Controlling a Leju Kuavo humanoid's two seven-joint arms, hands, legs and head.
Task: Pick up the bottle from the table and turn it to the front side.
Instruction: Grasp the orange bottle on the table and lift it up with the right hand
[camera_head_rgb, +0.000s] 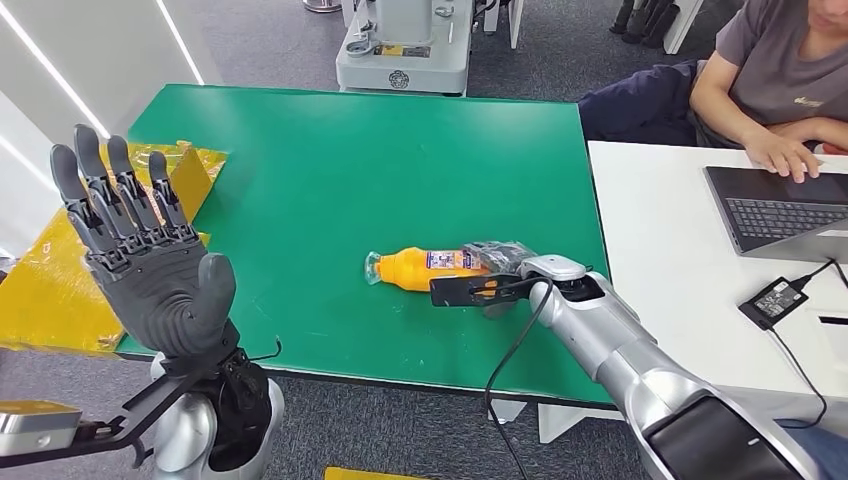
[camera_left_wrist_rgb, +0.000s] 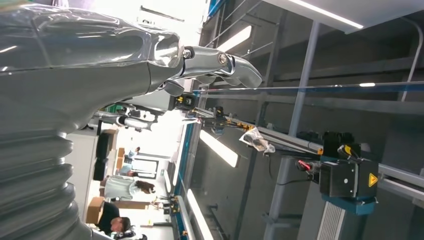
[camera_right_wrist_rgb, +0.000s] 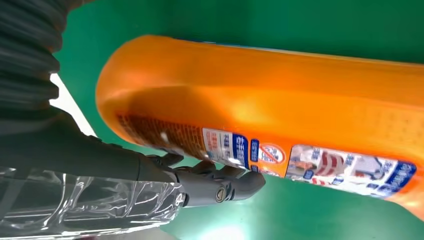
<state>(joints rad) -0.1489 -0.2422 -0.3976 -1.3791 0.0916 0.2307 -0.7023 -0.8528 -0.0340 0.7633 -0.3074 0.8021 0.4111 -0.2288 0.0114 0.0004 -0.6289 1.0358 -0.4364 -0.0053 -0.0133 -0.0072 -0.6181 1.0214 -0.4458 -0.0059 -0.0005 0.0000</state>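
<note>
While the left hand (camera_head_rgb: 150, 270) is raised with fingers spread, right hand (camera_head_rgb: 497, 262) fingers rest against the orange bottle (camera_head_rgb: 425, 266) lying at 3 o'clock on the green tabletop (camera_head_rgb: 330, 180).

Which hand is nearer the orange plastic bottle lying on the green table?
Right. The right hand is at the orange plastic bottle, fingers against its labelled side. The left hand is raised open, well off to the left of the green table.

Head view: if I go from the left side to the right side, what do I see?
Left hand → yellow sheet → orange bottle lying on the green table → right hand → laptop.
</note>
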